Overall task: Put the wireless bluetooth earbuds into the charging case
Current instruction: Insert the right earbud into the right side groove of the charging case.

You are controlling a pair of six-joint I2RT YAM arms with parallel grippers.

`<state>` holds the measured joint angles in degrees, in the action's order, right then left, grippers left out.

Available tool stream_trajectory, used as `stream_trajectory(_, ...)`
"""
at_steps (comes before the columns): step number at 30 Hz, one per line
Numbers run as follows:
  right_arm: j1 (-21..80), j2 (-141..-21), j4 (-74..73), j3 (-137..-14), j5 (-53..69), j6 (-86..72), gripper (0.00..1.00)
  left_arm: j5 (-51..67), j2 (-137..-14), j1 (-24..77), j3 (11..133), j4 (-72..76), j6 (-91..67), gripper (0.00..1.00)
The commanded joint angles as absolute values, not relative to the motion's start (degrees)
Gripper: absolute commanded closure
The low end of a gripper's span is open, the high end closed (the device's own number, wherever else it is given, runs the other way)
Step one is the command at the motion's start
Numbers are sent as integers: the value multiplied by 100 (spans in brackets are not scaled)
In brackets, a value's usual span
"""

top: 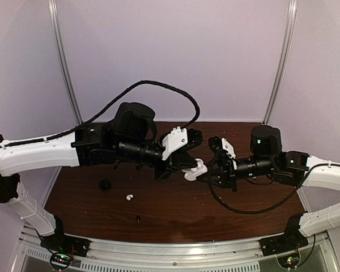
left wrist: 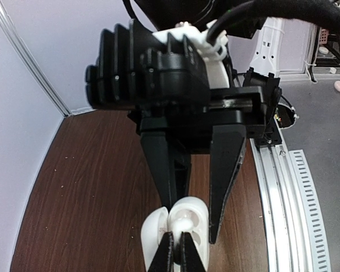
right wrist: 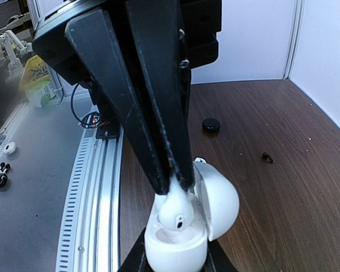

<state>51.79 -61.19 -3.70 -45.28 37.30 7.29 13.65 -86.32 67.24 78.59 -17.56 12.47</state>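
No lettering, label, brand, number or sign was legible in any of the three views. The charging case [right wrist: 174, 254] showed a plain white shell. A yellow-green packet [right wrist: 37, 79] at ten o'clock in the right wrist view was too blurred to read.

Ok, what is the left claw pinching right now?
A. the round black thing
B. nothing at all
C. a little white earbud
C: the left claw is shut on a white earbud, which is partly inside the open case that the right claw grips.
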Motion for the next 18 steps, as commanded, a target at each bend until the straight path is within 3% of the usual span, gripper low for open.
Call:
stream_trajectory(1,5221,-6126,-79,-4614,3816,683,100,1193,-8770,6748,8055,-1524,1164,100)
stream_trajectory(18,5221,-6042,267,-4640,3807,518,100,1545,-8971,6801,7978,-1606,1184,100)
